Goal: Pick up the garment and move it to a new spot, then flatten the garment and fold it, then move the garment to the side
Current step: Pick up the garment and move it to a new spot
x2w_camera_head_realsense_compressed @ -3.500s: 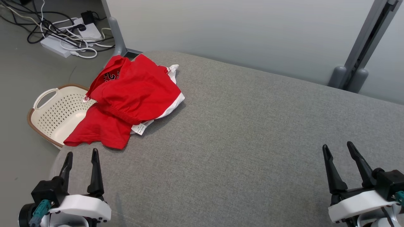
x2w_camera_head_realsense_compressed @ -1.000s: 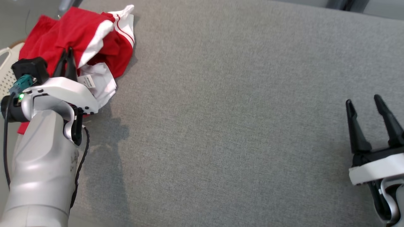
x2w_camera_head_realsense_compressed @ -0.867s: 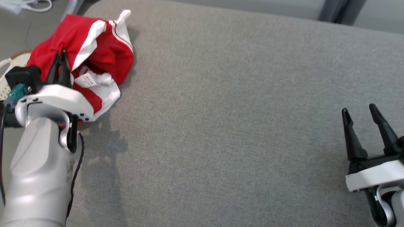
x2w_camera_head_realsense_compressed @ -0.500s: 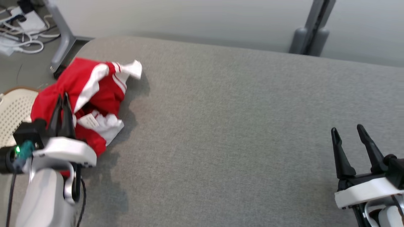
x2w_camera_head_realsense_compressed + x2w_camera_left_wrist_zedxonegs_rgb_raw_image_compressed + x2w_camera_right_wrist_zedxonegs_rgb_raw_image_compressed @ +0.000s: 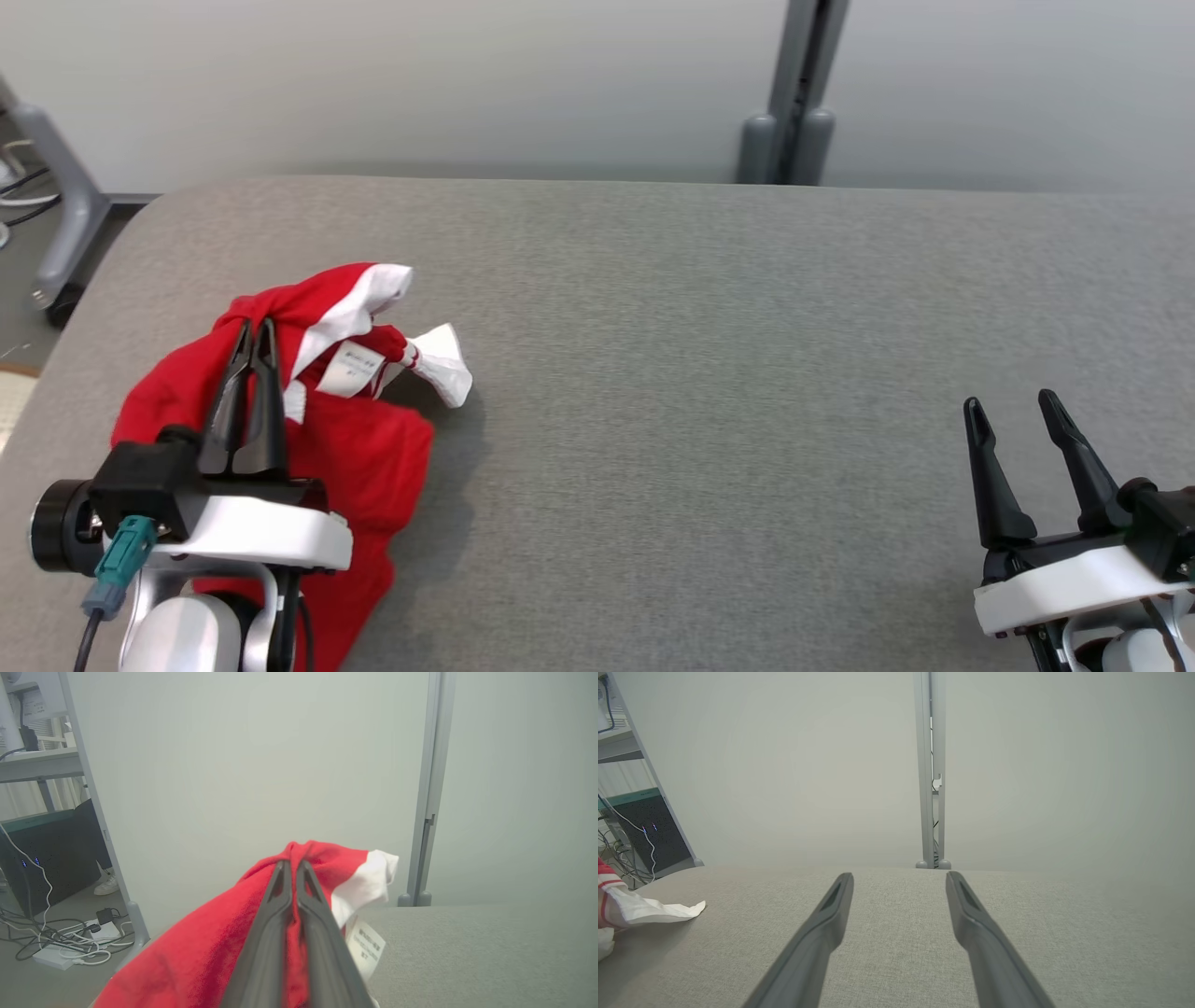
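Observation:
The garment (image 5: 373, 457) is red with white trim and a white label, bunched up at the left of the grey padded table (image 5: 709, 373). My left gripper (image 5: 255, 329) is shut on a red fold near its top and holds it lifted, the rest hanging and trailing on the table. In the left wrist view the closed fingers pinch the red garment (image 5: 210, 956) at the left gripper's tips (image 5: 294, 864). My right gripper (image 5: 1010, 403) stands open at the lower right, nothing between its fingers; the right gripper (image 5: 899, 876) hovers over bare table, with the garment's white edge (image 5: 640, 910) at far left.
A pale wall with a grey post (image 5: 794, 93) runs behind the table. A grey frame leg (image 5: 56, 205) stands off the table's left end. In the left wrist view, cables and a power strip (image 5: 70, 947) lie on the floor, with a dark cabinet (image 5: 46, 858) behind them.
The left gripper, shut on the garment, has lifted and carried it rightward over the table, away from the left end. The head camera has turned and tilted. The right gripper stays open.

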